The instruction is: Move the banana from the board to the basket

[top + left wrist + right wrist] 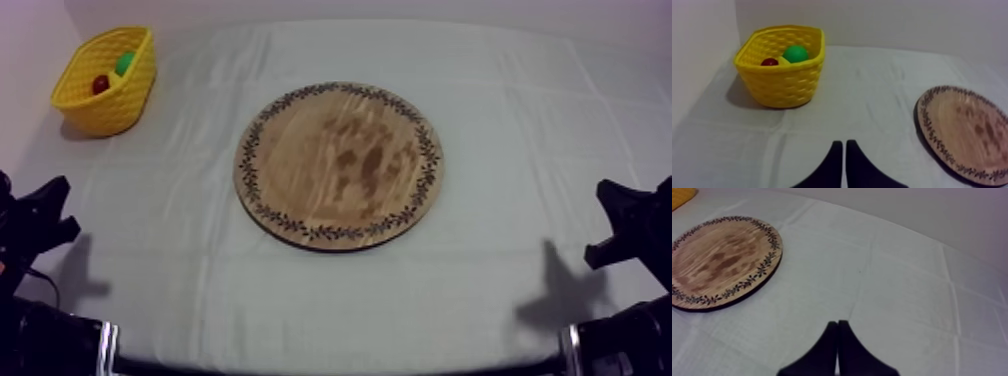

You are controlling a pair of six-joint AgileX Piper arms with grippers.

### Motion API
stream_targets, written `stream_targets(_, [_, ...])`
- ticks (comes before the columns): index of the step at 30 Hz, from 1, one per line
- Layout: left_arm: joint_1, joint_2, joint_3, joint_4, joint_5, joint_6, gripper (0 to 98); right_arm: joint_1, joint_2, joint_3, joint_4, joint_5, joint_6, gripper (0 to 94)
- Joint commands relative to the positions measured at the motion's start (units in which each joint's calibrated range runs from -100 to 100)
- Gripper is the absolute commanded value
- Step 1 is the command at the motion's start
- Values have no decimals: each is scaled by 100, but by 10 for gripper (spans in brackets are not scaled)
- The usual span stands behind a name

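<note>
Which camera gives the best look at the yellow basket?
The left wrist view: the yellow basket stands near and whole, with the small red fruit and a green fruit inside. The top view shows it far off at the table's corner. The right wrist view catches a yellow corner of it beyond the wooden board.

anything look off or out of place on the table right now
Nothing is spilled, tipped or damaged. The yellow basket stands upright with a small red fruit and a green fruit inside. The one oddity: the wooden board lies flat with no banana on it, though the task expects one there.
</note>
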Motion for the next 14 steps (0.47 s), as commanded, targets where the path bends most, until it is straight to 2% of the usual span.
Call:
stream_targets(1, [3, 1, 10, -4, -48, 289, 1, 0, 3, -3, 0, 6, 2, 2])
stream_targets(5, [3, 0, 23, -9, -85, 497, 1, 0, 3, -3, 0, 6, 2, 2])
stream_targets(14, [3, 0, 27, -13, -97, 542, 1, 0, 3, -3, 0, 6, 2, 2])
